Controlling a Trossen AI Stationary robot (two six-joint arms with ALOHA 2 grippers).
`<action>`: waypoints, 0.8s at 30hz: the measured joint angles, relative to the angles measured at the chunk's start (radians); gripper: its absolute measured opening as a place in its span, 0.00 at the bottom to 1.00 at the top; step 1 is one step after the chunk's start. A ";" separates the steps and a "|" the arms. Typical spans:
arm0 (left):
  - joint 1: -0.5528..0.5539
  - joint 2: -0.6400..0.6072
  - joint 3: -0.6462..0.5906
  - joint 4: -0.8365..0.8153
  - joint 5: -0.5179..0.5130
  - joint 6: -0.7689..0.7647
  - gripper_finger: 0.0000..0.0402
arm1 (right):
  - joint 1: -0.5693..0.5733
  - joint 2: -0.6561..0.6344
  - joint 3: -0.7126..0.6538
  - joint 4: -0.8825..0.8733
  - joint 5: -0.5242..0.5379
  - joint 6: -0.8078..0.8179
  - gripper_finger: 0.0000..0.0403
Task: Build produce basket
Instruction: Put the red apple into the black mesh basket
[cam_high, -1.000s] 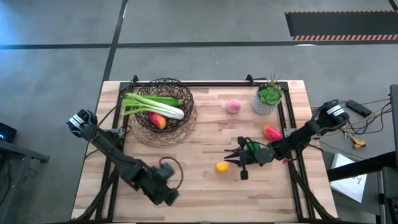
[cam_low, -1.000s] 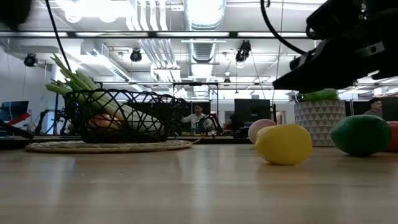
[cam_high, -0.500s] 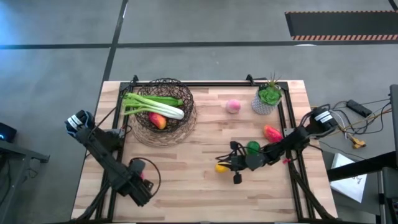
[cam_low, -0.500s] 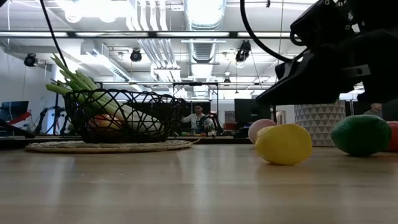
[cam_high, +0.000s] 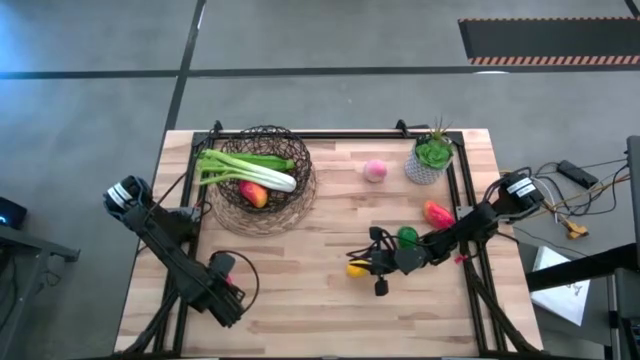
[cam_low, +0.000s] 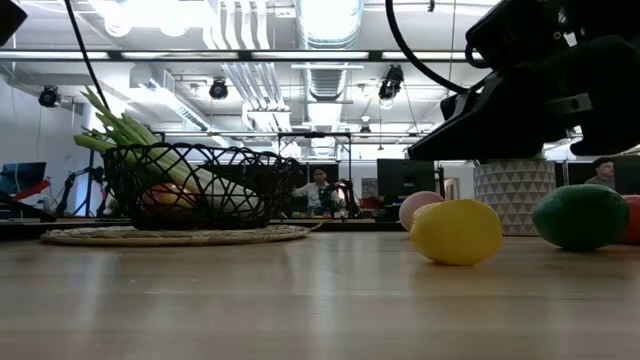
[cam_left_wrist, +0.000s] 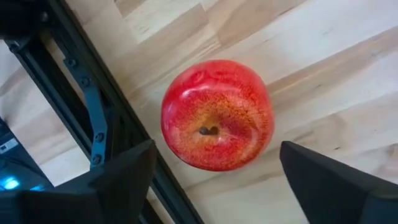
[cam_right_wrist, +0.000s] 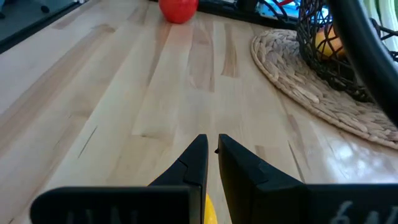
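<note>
The wire basket (cam_high: 262, 175) stands on a woven mat (cam_right_wrist: 305, 81) at the far left and holds a celery stalk (cam_high: 245, 170), a green pod and a red-orange mango (cam_high: 254, 194). A red apple (cam_left_wrist: 217, 115) rests on the table near the left rail. My left gripper (cam_left_wrist: 216, 149) points down over it, open, one finger on either side and apart from it. My right gripper (cam_right_wrist: 211, 155) is shut and hovers just above the yellow lemon (cam_low: 455, 230), clear of it in the low view. The green lime (cam_high: 407, 236) lies beside the right arm.
A pink peach (cam_high: 375, 170) lies in the far middle, and a potted plant (cam_high: 432, 155) stands at the far right. A red-orange fruit (cam_high: 437, 212) lies near the right rail. Black frame rails (cam_left_wrist: 93, 124) run along the table's sides. Bare wood lies between the lemon and the basket.
My left gripper has swung toward the table's left edge, sunk a little and tipped until it points straight down. My right gripper has moved toward the lemon and dropped slightly, still shut. The fruit has not moved.
</note>
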 joint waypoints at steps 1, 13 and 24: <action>0.000 -0.002 -0.001 -0.002 -0.006 0.000 0.76 | 0.000 0.000 0.002 0.000 0.000 0.000 0.07; 0.000 -0.003 -0.031 0.003 -0.014 0.000 0.48 | 0.000 0.000 0.012 -0.001 0.000 -0.006 0.07; 0.000 -0.005 -0.070 0.031 -0.015 0.009 0.34 | 0.000 0.000 0.012 -0.001 0.000 -0.006 0.07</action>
